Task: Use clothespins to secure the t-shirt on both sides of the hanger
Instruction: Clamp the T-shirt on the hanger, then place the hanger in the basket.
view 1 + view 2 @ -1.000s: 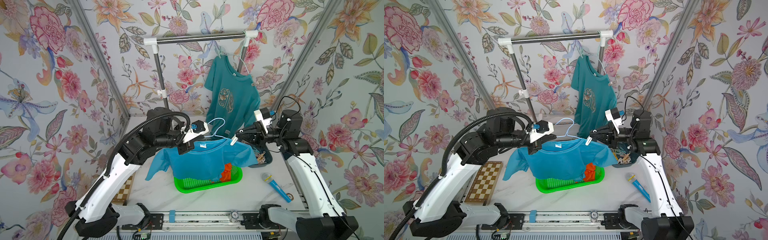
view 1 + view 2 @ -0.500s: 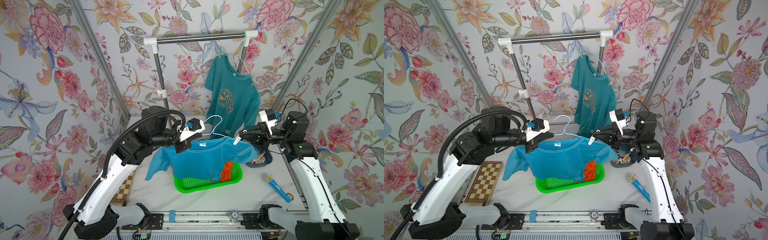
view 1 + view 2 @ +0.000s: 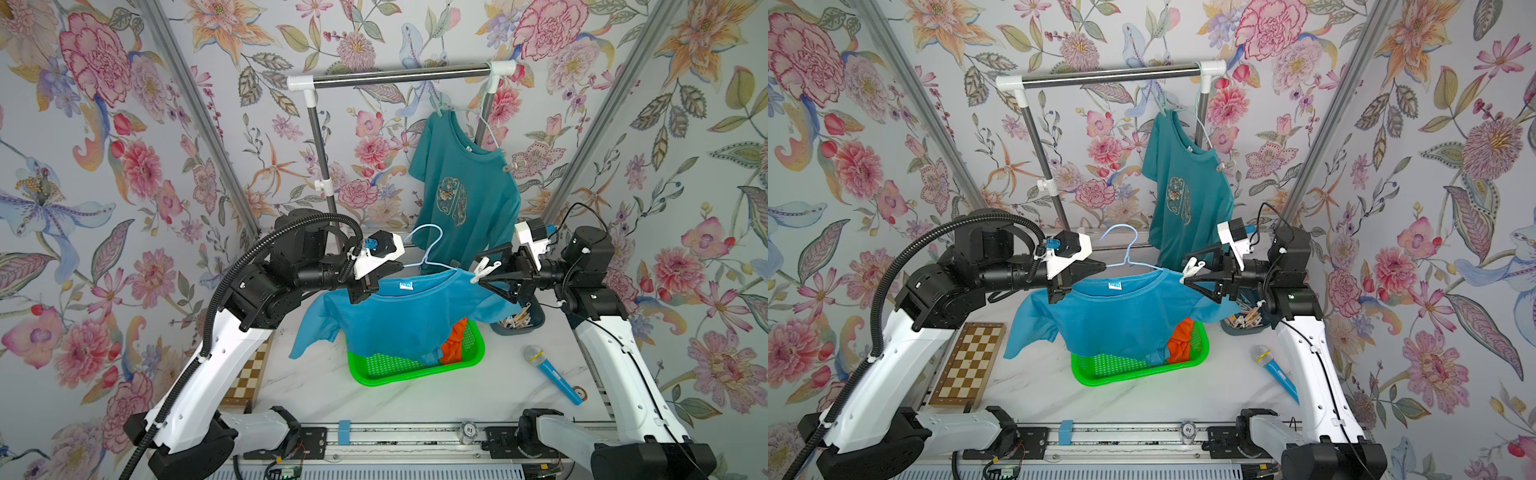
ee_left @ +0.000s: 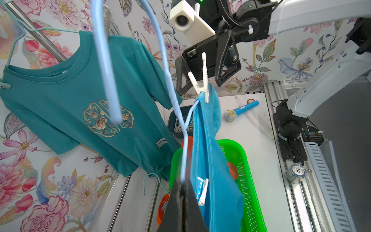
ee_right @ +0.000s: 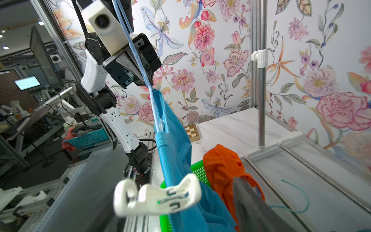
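Clothespin [image 3: 482,268] is now released by right gripper [image 3: 1185,272], jaws wide apart & empty; pin's left clipped on t-shirt [image 3: 407,320] shoulder, ctr-right of frame. Hanger [image 3: 428,249] is clamped by closed left gripper [image 3: 368,289]; 2nd side seems unpinned.

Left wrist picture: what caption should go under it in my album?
A white clothespin clips the blue t-shirt to the hanger, the open right hand around it.
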Available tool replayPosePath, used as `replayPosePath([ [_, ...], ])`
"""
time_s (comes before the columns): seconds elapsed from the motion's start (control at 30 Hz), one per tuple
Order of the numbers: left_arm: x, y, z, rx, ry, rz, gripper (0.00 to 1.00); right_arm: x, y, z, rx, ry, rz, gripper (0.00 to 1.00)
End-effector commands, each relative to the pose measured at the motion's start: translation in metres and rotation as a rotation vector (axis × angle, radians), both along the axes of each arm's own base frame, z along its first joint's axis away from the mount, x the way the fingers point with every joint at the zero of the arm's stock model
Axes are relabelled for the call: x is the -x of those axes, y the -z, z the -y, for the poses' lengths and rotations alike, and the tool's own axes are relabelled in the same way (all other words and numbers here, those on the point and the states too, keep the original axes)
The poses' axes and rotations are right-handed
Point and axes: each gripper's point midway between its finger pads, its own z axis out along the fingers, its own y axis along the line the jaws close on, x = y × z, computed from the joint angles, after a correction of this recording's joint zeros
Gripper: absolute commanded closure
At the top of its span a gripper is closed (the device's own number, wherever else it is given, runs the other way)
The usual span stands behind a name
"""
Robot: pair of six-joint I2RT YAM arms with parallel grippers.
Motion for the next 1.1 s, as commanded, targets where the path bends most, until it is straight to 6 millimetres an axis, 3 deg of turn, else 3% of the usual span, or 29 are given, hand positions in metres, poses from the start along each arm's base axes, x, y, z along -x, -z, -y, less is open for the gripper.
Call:
replayPosePath([
  [0.0, 0.003, -0.008, 0.0, 0.051, 0.014, 0.006, 0.95, -0.011, -0.009, 0.0, -0.012, 0.065, -0.017, 0.01],
  [0.17, -0.014, 0.023, 0.006, 0.035, -0.022, -0.052, 0.95, -0.035, -0.029, 0.018, -0.035, 0.329, -0.011, 0.01],
  [0.33, -0.03, 0.055, 0.007, 0.069, -0.045, -0.112, 0.95, -0.045, -0.037, 0.058, -0.076, 0.619, -0.037, 0.01],
  [0.57, -0.057, 0.075, -0.005, 0.133, -0.124, -0.14, 0.95, -0.029, -0.026, 0.12, -0.073, 1.04, -0.077, 0.01],
  [0.67, -0.074, 0.087, -0.012, 0.141, -0.196, -0.151, 0.95, -0.021, 0.003, 0.155, -0.021, 1.279, -0.17, 0.02],
  [0.8, -0.082, 0.096, -0.013, 0.169, -0.218, -0.167, 0.95, -0.021, 0.076, 0.193, 0.137, 1.501, -0.385, 0.11],
  [1.0, -0.084, 0.106, -0.013, 0.167, -0.224, -0.179, 0.94, -0.037, 0.171, 0.224, 0.372, 1.582, -0.689, 0.33],
  [1.07, -0.087, 0.109, -0.014, 0.169, -0.241, -0.186, 0.94, -0.043, 0.198, 0.23, 0.396, 1.566, -0.792, 0.34],
])
